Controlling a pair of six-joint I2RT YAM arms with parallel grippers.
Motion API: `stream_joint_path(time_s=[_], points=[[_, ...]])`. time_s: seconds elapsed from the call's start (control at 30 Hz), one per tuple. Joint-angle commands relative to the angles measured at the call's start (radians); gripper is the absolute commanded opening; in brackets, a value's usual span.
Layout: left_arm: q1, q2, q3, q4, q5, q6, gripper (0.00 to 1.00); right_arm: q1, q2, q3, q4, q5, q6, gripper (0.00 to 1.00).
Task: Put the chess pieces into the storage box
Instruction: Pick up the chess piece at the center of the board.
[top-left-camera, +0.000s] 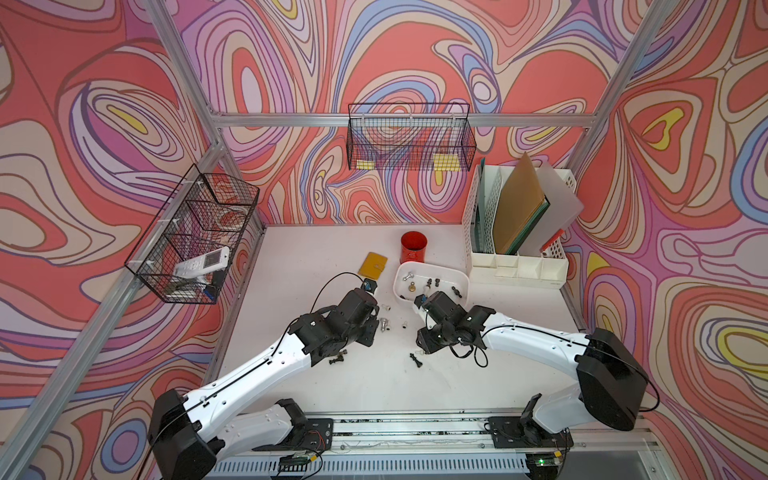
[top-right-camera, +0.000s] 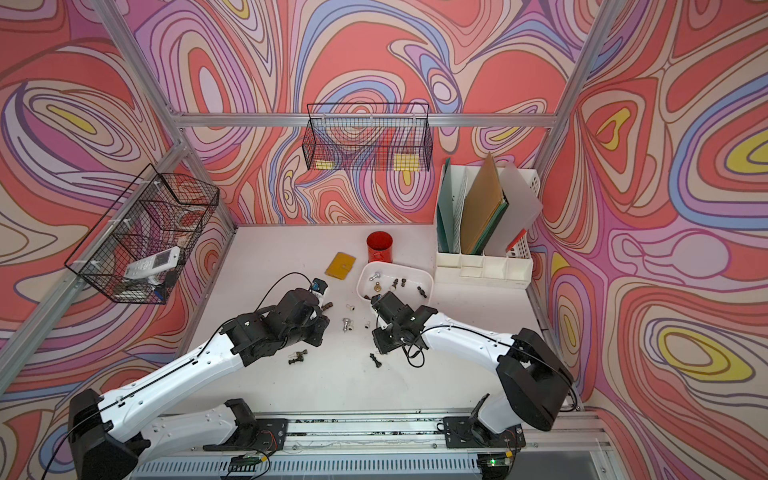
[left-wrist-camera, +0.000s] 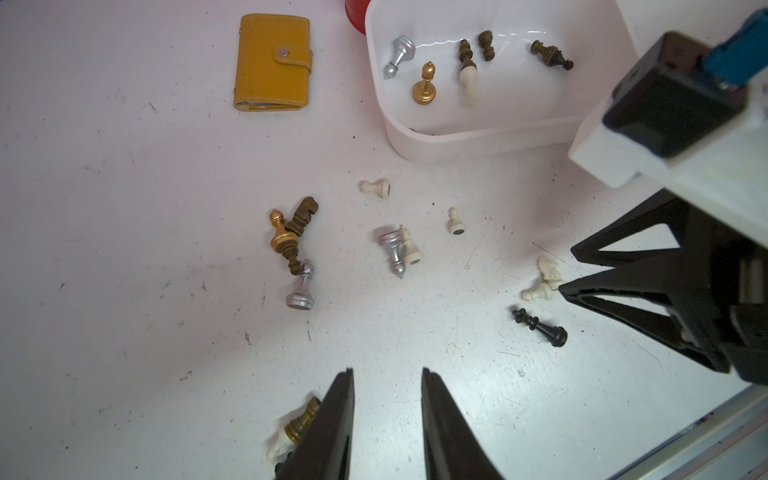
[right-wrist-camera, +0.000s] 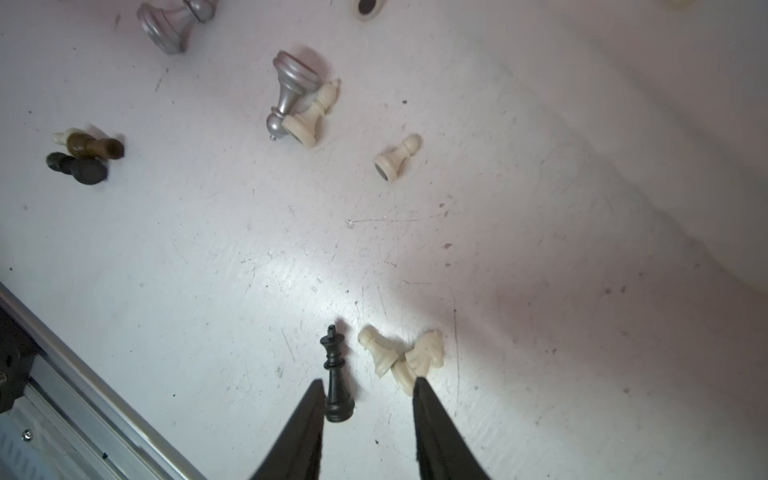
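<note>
The white storage box (top-left-camera: 457, 272) (left-wrist-camera: 478, 135) sits right of the table's middle, holding several chess pieces, among them a silver one (left-wrist-camera: 399, 54) and a gold one (left-wrist-camera: 424, 85). More chess pieces lie loose in front of it: a gold, brown and silver cluster (left-wrist-camera: 291, 245) and a silver-and-white pair (left-wrist-camera: 399, 249). My left gripper (left-wrist-camera: 387, 374) is open over bare table, with a brown and white piece (left-wrist-camera: 299, 424) just outside one finger. My right gripper (right-wrist-camera: 369, 382) is open low over a lying black king (right-wrist-camera: 336, 382). Two white pieces (right-wrist-camera: 399, 357) lie below its other fingertip.
A yellow wallet (top-left-camera: 372, 264) and a red cup (top-left-camera: 413, 248) lie behind the pieces. A white file organiser (top-left-camera: 515, 232) stands at the back right. Wire baskets hang on the left wall (top-left-camera: 195, 237) and the back wall (top-left-camera: 409, 137). A metal rail runs along the front edge.
</note>
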Motion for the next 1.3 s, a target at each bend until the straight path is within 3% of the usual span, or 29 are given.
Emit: stream_joint_path(time_s=[0.0, 0.23, 1.27], points=[[0.002, -0.019, -0.029, -0.035, -0.045, -0.021, 0.33, 0.021, 0.037, 0.034, -0.027, 0.010, 0.038, 0.38], [0.002, -0.002, -0.041, -0.008, -0.048, -0.026, 0.33, 0.064, 0.132, 0.093, -0.074, 0.037, 0.043, 0.32], [0.002, -0.003, -0.037, -0.030, -0.081, -0.028, 0.33, 0.115, 0.262, 0.108, -0.064, 0.053, 0.040, 0.20]])
